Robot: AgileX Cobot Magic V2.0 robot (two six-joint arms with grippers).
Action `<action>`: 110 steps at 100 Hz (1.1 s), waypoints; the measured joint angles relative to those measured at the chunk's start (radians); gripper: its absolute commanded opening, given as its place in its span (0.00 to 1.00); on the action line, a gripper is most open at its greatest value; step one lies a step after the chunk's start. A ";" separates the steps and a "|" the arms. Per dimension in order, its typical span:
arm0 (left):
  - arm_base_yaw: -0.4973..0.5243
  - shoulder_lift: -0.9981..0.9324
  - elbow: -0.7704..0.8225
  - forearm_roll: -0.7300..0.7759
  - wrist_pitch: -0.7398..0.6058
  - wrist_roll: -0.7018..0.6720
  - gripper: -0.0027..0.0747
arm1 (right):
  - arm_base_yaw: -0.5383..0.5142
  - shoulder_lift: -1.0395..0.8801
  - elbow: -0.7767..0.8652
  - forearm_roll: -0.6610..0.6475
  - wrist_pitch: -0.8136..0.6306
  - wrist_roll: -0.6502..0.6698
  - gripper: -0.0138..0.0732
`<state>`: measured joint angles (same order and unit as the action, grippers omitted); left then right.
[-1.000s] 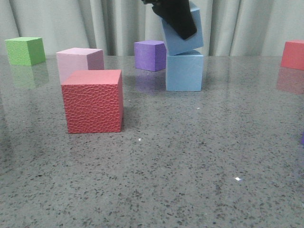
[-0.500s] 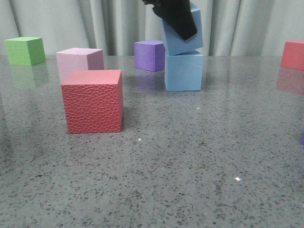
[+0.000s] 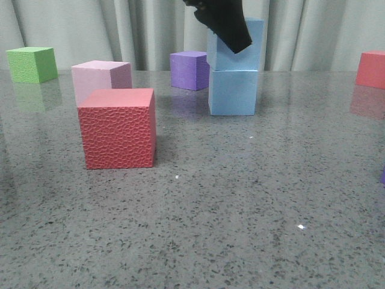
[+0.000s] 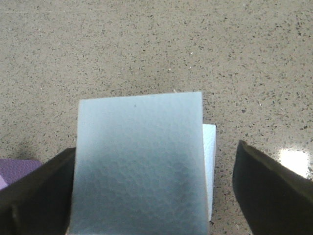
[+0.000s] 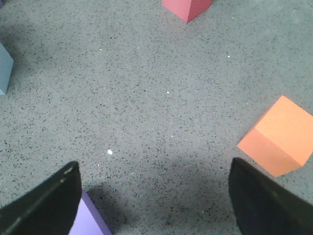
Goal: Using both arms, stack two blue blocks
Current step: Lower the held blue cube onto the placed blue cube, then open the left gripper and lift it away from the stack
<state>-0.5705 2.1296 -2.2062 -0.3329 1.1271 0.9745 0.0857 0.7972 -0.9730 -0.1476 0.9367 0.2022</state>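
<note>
Toward the back of the table (image 3: 252,198), by the curtain (image 3: 120,30), got the upper blue block (image 3: 240,60) sitting flat on the lower blue block (image 3: 233,91), roughly lined up. Left gripper (image 4: 154,161) spread around the upper one with a clear gap on one side, so not squeezing, and right gripper (image 5: 154,171) spread wide with nothing in it. Probably light, squishy matte foam, so pinch flat opposite faces mid-height and go gentle, since it's easy to nudge off.
</note>
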 measured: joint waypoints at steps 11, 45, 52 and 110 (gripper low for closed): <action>0.000 0.000 0.000 0.000 0.000 0.000 0.85 | 0.000 0.000 0.000 0.000 0.000 0.000 0.86; 0.000 0.000 -0.059 0.015 0.025 -0.007 0.85 | 0.000 0.000 0.000 0.000 0.000 0.000 0.86; 0.000 0.000 -0.083 0.015 0.040 -0.018 0.85 | 0.000 0.000 0.000 0.000 0.000 0.000 0.86; 0.048 -0.012 -0.268 0.090 0.086 -0.384 0.85 | 0.000 0.000 0.000 0.000 0.000 0.000 0.86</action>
<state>-0.5222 2.1176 -2.4739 -0.2427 1.2135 0.5904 0.0857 0.7972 -0.9730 -0.1476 0.9367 0.2022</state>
